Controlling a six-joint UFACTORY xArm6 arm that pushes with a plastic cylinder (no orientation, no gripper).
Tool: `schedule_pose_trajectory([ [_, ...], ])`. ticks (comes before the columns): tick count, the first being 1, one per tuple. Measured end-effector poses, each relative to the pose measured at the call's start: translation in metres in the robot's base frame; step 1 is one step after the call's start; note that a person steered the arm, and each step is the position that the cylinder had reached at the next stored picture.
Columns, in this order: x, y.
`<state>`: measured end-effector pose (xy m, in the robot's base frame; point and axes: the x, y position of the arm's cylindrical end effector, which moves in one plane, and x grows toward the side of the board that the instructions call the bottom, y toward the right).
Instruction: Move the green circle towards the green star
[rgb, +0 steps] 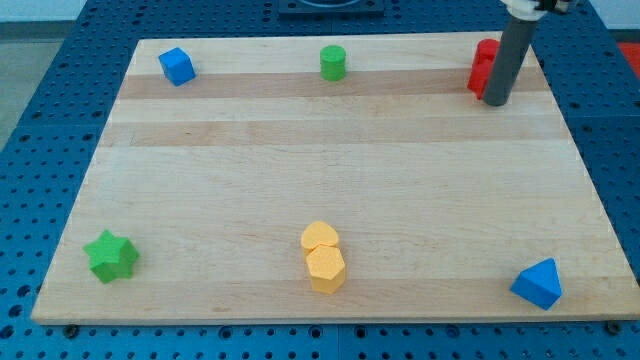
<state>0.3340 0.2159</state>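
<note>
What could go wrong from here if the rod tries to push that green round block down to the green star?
My tip rests against the red block, far to the view's right of the green circle, so leaving may nudge the red one. The green circle sits near the board's top edge; a poor angle could push it off. The green star lies far away diagonally, so the round block may slip off my tip.

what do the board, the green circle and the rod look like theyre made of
Board: pale wood, likely glued strips, going by the grain and lengthwise bands; matte finish.
Green circle: probably painted wood or plastic; even colour, no grain visible.
Rod: dark grey, smooth, possibly metal or plastic; my tip stands beside the red block.
</note>
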Motion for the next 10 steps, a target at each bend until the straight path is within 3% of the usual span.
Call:
schedule_pose_trajectory([
  [2,0.003,-0.003],
  [4,0.016,-0.077],
  [5,-0.001,-0.087],
  [6,-0.058,-0.09],
  [8,-0.117,-0.135],
  [9,-0.125,-0.177],
  [10,-0.099,-0.206],
])
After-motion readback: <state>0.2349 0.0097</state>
